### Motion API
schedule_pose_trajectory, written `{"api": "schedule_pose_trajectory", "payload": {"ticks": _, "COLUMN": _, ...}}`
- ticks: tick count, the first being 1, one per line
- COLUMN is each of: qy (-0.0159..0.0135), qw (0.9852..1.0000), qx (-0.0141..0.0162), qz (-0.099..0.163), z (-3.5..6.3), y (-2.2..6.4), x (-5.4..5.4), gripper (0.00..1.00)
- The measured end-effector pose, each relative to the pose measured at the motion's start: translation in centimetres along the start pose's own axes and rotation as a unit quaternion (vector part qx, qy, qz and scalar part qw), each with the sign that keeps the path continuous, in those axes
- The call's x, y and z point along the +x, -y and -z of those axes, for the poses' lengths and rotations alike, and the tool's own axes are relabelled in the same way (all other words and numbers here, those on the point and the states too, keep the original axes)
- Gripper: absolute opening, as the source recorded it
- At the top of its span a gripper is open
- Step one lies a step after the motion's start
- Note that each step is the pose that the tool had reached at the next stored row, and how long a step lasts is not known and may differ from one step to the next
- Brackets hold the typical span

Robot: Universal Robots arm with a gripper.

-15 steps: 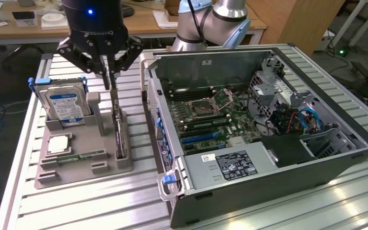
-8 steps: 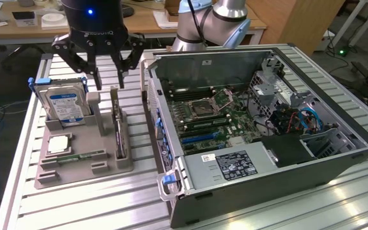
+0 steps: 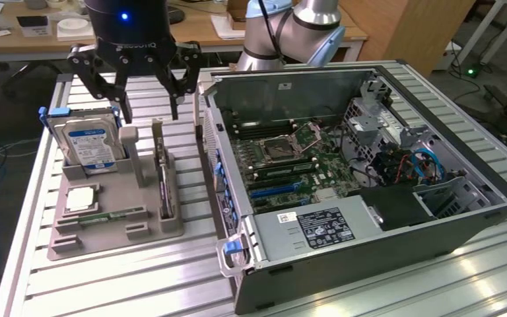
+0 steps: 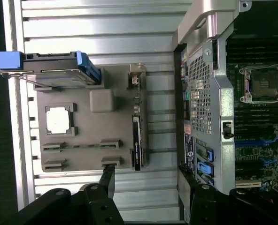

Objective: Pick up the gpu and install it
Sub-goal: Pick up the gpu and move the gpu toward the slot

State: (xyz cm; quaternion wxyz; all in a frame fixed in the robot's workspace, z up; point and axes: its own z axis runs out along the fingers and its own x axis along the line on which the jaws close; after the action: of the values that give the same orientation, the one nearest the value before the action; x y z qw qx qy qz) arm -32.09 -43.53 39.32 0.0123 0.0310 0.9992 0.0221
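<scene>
Closest to where I stand is the computer case (image 3: 465,221), lying on its side on the slotted metal desk (image 3: 148,281). Its side panel is off, so the power supply (image 3: 324,228) and the motherboard (image 3: 289,162) face upward. I take that to be deliberate: the blue slots (image 3: 271,191) can be reached straight from above.

Beside the case, to the exterior view's left, sits a grey moulded tray (image 3: 117,234) that keeps each part in its own pocket. The hard drive (image 3: 90,145) stands upright at the back. A processor chip (image 3: 82,198) lies flat, and a slim memory stick (image 3: 113,214) rests in a low groove.

The gpu (image 3: 161,175) stands on its long edge in a narrow slot on the side of the tray nearest the case. Its pale bracket end is at the back. Standing it up like that leaves both flat faces free for a grip from above.

The pincer (image 3: 150,105) hangs over the front of the tray with its fingers spread wide and nothing between them. It is well above the card and not touching it. From the wrist, one black finger (image 4: 107,180) reaches just over the tray's edge, close beside the dark end of the gpu (image 4: 136,140). The other sits toward the case wall (image 4: 209,108).

I judge that the card has not yet been gripped, and no card is seated in the board.
</scene>
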Motion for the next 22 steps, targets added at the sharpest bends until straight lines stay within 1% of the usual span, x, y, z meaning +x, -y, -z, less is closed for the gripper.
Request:
{"api": "schedule_pose_trajectory", "payload": {"ticks": 3, "qy": -0.0012, "qw": 0.9996, "qx": -0.0007, "qz": 0.028, "z": -0.06, "y": 0.01, "x": 0.0, "gripper": 0.65}}
{"api": "schedule_pose_trajectory", "payload": {"ticks": 7, "qy": -0.0027, "qw": 0.998, "qx": -0.0015, "qz": 0.062, "z": -0.3, "y": 0.02, "x": 0.0, "gripper": 0.65}}
{"api": "schedule_pose_trajectory", "payload": {"ticks": 8, "qy": -0.0029, "qw": 0.9978, "qx": -0.0016, "qz": 0.066, "z": -0.43, "y": 0.03, "x": 0.1, "gripper": 0.65}}
{"api": "schedule_pose_trajectory", "payload": {"ticks": 14, "qy": -0.0025, "qw": 0.9979, "qx": -0.0015, "qz": 0.065, "z": -1.55, "y": -0.39, "x": 0.2, "gripper": 0.65}}
{"api": "schedule_pose_trajectory", "payload": {"ticks": 18, "qy": -0.0025, "qw": 0.9979, "qx": -0.0013, "qz": 0.064, "z": -2.2, "y": -0.41, "x": 0.2, "gripper": 0.65}}
{"api": "schedule_pose_trajectory", "payload": {"ticks": 22, "qy": -0.0025, "qw": 0.998, "qx": -0.0013, "qz": 0.064, "z": -2.65, "y": -0.39, "x": 0.3, "gripper": 0.65}}
